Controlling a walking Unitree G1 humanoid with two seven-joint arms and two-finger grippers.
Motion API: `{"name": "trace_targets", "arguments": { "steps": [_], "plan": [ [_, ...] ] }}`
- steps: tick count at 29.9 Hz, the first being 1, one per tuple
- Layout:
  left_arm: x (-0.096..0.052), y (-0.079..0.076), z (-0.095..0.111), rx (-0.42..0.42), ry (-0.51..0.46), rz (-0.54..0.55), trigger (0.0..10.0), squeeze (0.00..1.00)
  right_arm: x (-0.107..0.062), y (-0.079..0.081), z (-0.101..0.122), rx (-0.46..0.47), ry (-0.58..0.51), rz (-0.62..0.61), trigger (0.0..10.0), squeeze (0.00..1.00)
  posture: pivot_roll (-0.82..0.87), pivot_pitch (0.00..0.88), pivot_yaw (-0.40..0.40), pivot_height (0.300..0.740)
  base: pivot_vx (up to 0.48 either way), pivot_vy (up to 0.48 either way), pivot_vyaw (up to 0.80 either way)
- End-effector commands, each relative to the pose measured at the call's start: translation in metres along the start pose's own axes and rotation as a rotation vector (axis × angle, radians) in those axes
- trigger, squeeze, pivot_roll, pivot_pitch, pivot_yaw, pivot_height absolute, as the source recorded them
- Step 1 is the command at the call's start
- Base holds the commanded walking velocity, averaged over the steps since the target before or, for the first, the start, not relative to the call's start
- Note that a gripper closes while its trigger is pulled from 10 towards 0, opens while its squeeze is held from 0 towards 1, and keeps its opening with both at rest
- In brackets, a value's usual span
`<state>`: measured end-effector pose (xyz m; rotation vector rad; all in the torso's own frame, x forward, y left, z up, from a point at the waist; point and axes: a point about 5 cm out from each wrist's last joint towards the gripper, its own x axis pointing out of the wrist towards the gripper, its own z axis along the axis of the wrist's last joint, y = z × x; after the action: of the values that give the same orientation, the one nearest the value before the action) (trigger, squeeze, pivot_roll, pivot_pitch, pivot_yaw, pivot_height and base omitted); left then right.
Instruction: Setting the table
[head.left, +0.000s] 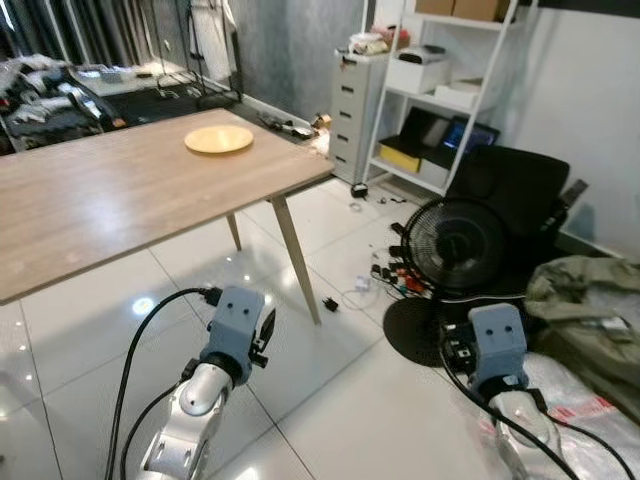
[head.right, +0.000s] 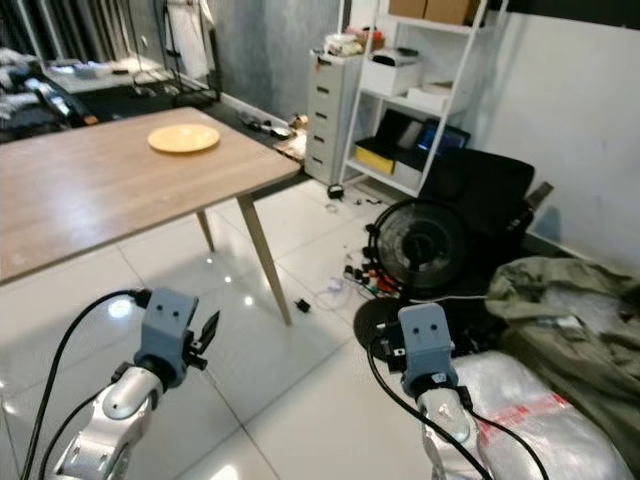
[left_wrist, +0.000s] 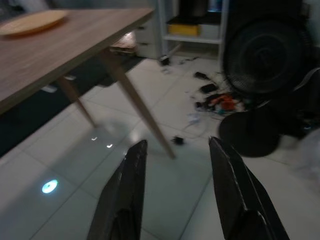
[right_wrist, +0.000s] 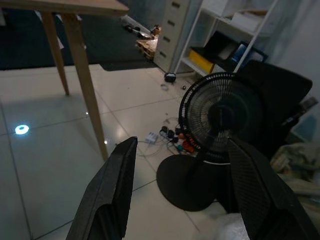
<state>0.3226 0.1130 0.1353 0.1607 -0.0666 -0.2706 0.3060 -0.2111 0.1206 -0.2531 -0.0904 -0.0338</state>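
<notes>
Left end effector (left_wrist: 177, 192) and right end effector (right_wrist: 182, 192) agape, empty, yellow plate (head.left: 219, 139) on table (head.left: 110, 195), wrist views dim.

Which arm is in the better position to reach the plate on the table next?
Probably the left. The plate lies on the table, on the robot's left side, and the left gripper points to the right of it, open. The right gripper faces the fan.

Round yellow plate (head.left: 219, 139) flat near wooden table's (head.left: 100, 210) far corner
</notes>
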Motion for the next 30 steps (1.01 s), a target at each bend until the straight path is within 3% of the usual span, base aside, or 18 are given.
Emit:
{"name": "trace_targets", "arguments": {
  "steps": [1, 7, 11, 15, 16, 23, 30],
  "plan": [
    [-0.004, 0.007, -0.007, 0.003, 0.02, 0.024, 10.0, 0.0, 0.001, 0.003, 0.0, 0.013, -0.009, 0.007, 10.0, 0.0, 0.02, 0.0, 0.045, 0.74, 0.458, 0.0, 0.0],
    [-0.009, 0.02, -0.005, 0.012, 0.01, 0.04, 10.0, 0.0, 0.006, 0.014, 0.001, 0.017, -0.008, 0.032, 10.0, 0.0, 0.06, 0.014, 0.027, 0.74, 0.458, 0.0, 0.0],
    [-0.007, 0.02, 0.003, 0.001, -0.004, 0.048, 10.0, 0.0, 0.009, 0.005, 0.002, 0.028, -0.006, 0.04, 10.0, 0.0, 0.09, 0.033, 0.033, 0.74, 0.458, 0.0, 0.0],
    [-0.009, 0.024, 0.001, 0.004, -0.003, 0.059, 10.0, 0.0, 0.01, 0.007, 0.002, 0.045, -0.018, 0.048, 10.0, 0.0, 0.06, 0.005, 0.04, 0.74, 0.458, 0.0, 0.0],
    [-0.01, 0.027, 0.001, 0.016, -0.004, 0.06, 10.0, 0.0, 0.01, 0.014, 0.004, 0.085, -0.025, 0.048, 10.0, 0.0, 0.06, 0.021, 0.031, 0.74, 0.458, 0.0, 0.0],
    [-0.012, 0.035, 0.005, 0.017, -0.018, 0.106, 10.0, 0.0, 0.013, 0.031, 0.004, 0.114, -0.022, 0.103, 10.0, 0.0, 0.1, 0.011, 0.017, 0.74, 0.458, 0.0, 0.0],
    [-0.018, 0.037, 0.004, 0.019, -0.011, 0.111, 10.0, 0.0, 0.021, 0.028, 0.016, 0.163, -0.059, 0.091, 10.0, 0.0, 0.09, 0.018, 0.026, 0.74, 0.458, 0.0, 0.0]
  ]
}}
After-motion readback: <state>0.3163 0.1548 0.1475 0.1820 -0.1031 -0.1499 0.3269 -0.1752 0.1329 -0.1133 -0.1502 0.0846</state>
